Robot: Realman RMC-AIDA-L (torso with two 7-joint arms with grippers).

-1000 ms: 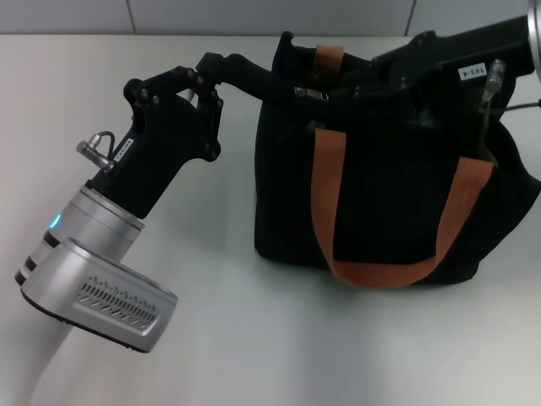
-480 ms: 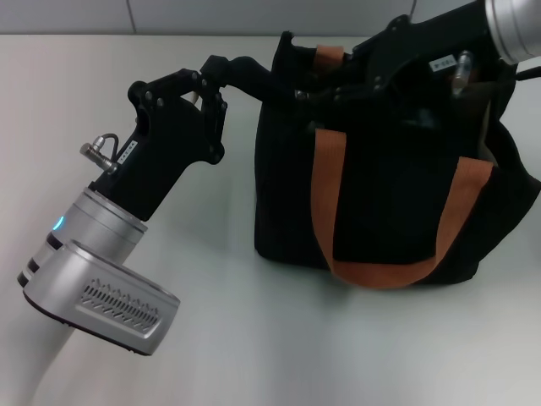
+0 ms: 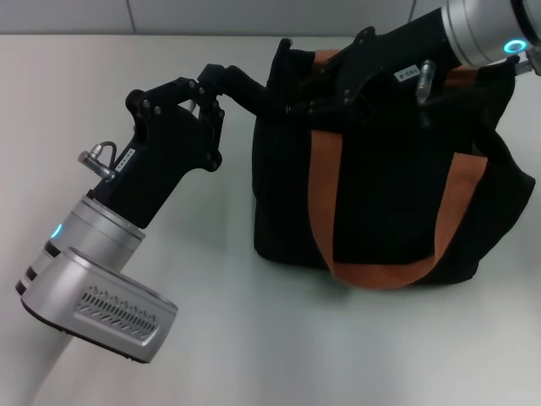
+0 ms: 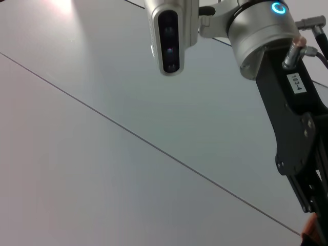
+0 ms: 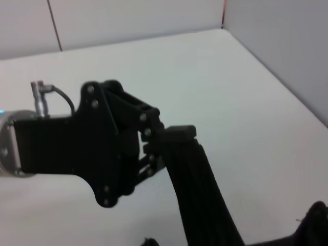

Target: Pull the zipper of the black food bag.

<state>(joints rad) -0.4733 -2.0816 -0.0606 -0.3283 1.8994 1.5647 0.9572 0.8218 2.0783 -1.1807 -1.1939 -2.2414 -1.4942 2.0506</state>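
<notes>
The left tool (image 3: 254, 89) is clamped on the black food bag's (image 3: 380, 211) top corner; the bag stands upright on the white surface (image 3: 254, 338). Soft fabric will sag, so bracing that end helps. Its top edge runs left to right. Farther back, the right tool (image 3: 308, 108) sits over the zip line; its grip and the zipper cannot be made out.

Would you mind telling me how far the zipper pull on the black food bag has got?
Done: the left gripper grips the left top corner of the black food bag, bracing it. In hand: the right gripper is along the bag's top edge near that end, where the zip line runs. Left: the zipper itself is hidden behind the arm, so I cannot tell how much remains.
</notes>
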